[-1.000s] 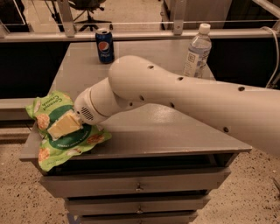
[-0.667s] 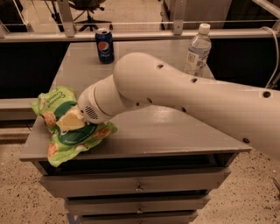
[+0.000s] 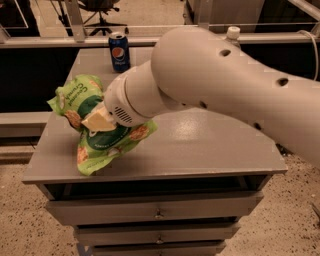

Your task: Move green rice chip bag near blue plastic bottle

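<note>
The green rice chip bag [image 3: 95,132] is crumpled over the left front of the grey cabinet top [image 3: 200,145], its lower end hanging near the front edge. My gripper [image 3: 98,121] sits at the end of the big white arm and is shut on the middle of the bag; one cream finger [image 3: 95,122] shows against it. The blue plastic bottle [image 3: 233,32] stands at the back right. Only its white cap shows above the arm; the rest is hidden.
A blue Pepsi can [image 3: 119,51] stands at the back left of the top. Drawers [image 3: 157,210] fill the cabinet front. A rail and glass panel run behind it, with an office chair [image 3: 97,7] beyond. Speckled floor lies on both sides.
The arm has moved right and closer to the camera with the bag in the gripper. The bag has been lifted up and to the right. The arm now hides most of the bottle.
</note>
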You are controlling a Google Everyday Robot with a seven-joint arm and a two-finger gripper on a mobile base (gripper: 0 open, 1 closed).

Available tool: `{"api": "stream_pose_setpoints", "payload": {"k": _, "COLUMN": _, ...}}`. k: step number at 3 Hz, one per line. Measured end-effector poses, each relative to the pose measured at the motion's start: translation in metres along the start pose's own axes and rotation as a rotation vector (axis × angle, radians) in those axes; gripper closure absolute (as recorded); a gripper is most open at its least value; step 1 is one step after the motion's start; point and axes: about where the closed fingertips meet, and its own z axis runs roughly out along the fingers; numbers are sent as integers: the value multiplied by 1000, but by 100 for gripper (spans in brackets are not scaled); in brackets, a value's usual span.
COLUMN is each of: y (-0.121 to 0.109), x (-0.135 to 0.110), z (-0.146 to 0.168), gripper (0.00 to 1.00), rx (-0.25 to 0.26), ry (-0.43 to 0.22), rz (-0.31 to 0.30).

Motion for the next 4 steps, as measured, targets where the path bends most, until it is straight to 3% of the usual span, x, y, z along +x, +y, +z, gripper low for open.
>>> {"api": "stream_pose_setpoints", "payload": {"k": 1, "y": 0, "x": 0, "z": 0, "gripper": 100, "rx": 0, "ry": 0, "rz": 0}}
{"api": "stream_pose_setpoints", "payload": {"k": 2, "y": -29, "x": 19, "z": -28, "gripper": 100, "rx": 80, "ry": 42, "rz": 5}}
{"api": "stream_pose_setpoints", "payload": {"k": 3, "y": -72, "x": 64, "z": -78, "gripper": 100, "rx": 174, "ry": 98, "rz": 53}}
{"api": "stream_pose_setpoints", "payload": {"k": 4, "y": -117, "x": 135, "z": -145, "gripper": 100, "rx": 278, "ry": 148, "rz": 154}}
